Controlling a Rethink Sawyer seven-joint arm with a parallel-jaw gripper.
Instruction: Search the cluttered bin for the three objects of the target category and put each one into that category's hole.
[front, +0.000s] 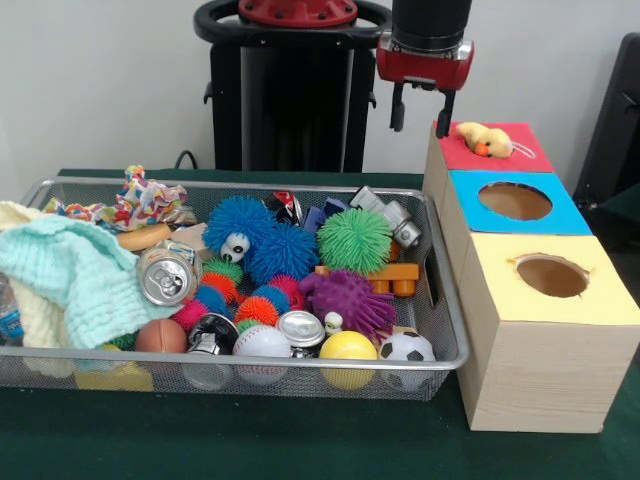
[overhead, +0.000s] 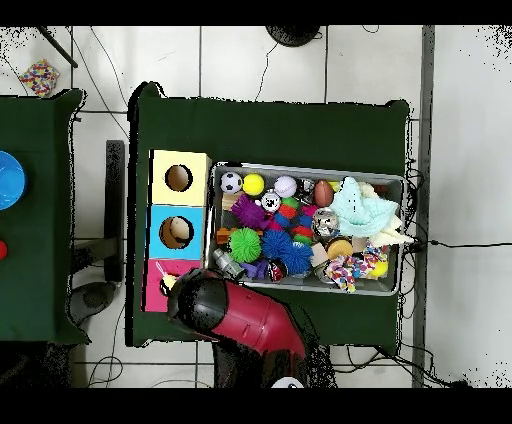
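The red-and-black gripper (front: 421, 108) hangs with its two dark fingers spread and empty. Just below and beside it, a small tan plush animal toy (front: 485, 139) lies on the red-topped pale wooden box (front: 525, 156), covering its hole. The silver wire-mesh basket (front: 447, 318) sits lower, off to the gripper's side.

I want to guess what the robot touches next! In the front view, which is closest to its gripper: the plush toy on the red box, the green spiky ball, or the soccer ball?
Measured from the gripper:
1. Plush toy, just beside it on the red box.
2. Green spiky ball, mid-bin.
3. Soccer ball, at the bin's near corner.
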